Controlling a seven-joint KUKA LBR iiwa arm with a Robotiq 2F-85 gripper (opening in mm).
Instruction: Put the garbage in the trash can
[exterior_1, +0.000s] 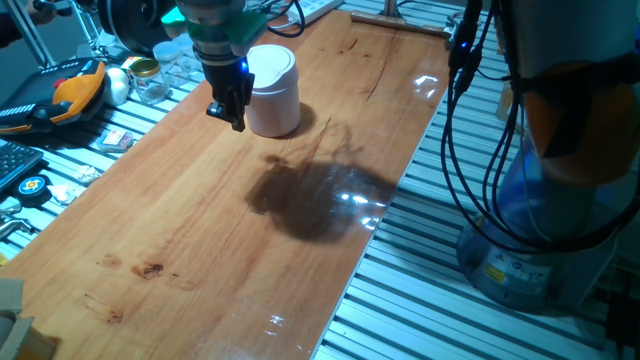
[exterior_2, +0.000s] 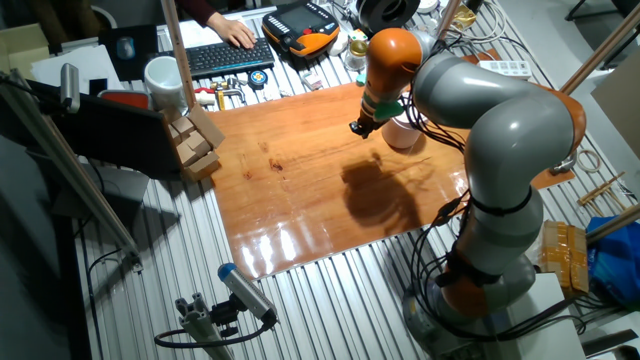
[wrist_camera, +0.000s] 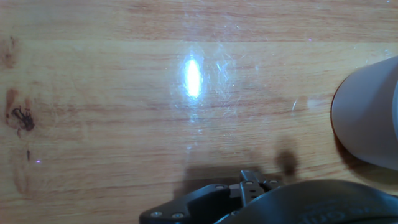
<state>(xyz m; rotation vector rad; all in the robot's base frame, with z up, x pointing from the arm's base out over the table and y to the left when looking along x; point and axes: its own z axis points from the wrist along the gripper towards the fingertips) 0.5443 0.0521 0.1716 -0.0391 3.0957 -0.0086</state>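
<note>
The trash can (exterior_1: 272, 90) is a small white bin with a domed lid, standing at the far end of the wooden table (exterior_1: 200, 230). It also shows in the other fixed view (exterior_2: 405, 132) and at the right edge of the hand view (wrist_camera: 370, 118). My gripper (exterior_1: 228, 112) hangs just left of the bin, high above the table, and also shows in the other fixed view (exterior_2: 360, 127). Its dark fingers look pressed together, with nothing white between them. The fingertips (wrist_camera: 250, 180) barely show at the hand view's bottom edge. The garbage wad is not visible in any view.
Glass jars (exterior_1: 150, 80), an orange-and-black tool (exterior_1: 75, 90) and paper scraps (exterior_1: 115, 138) lie off the table's left edge. A keyboard (exterior_2: 225, 58), a white cup (exterior_2: 162, 75) and wooden blocks (exterior_2: 195, 145) are at the far side. Cables (exterior_1: 470, 120) hang at the right.
</note>
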